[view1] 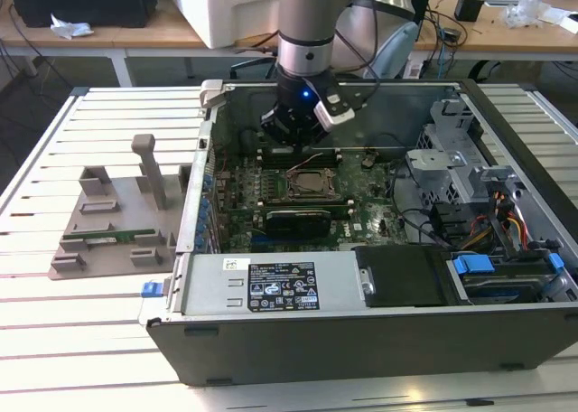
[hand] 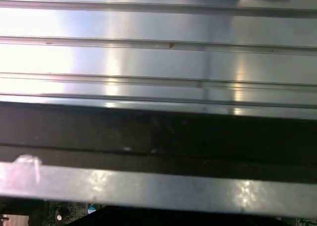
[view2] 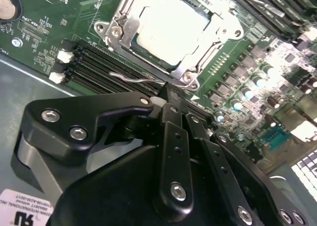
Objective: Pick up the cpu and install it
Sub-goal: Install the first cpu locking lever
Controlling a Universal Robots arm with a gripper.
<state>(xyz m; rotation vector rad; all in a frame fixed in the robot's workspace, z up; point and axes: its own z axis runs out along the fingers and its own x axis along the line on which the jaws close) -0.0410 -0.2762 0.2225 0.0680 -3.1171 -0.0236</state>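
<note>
1. Exterior view: the arm reaches down into an open computer case (view1: 379, 340) lying on a slatted metal tabletop (view1: 81, 340). The tool (view1: 302, 136) hangs over the motherboard (view1: 361, 213), just behind the processor socket (view1: 313, 184) near the board's middle. On the exterior view's left, a grey holder block (view1: 117, 222) with upright posts sits on the tabletop, with a narrow green memory stick (view1: 108, 238) lying in it.

2. Second wrist view: the cpu (view2: 171, 30), pale silvery top up, sits inside the socket's metal frame (view2: 198, 62) on the green board. The tool (view2: 171, 104) is drawn closed, its black fingers (view2: 173, 137) together with nothing between them, tips just short of the frame's edge and beside the wire lever (view2: 133, 78). Black memory slots (view2: 104, 65) run alongside.

3. First wrist view: ribbed metal slats (hand: 148, 62) and a dark case edge (hand: 158, 132).
</note>
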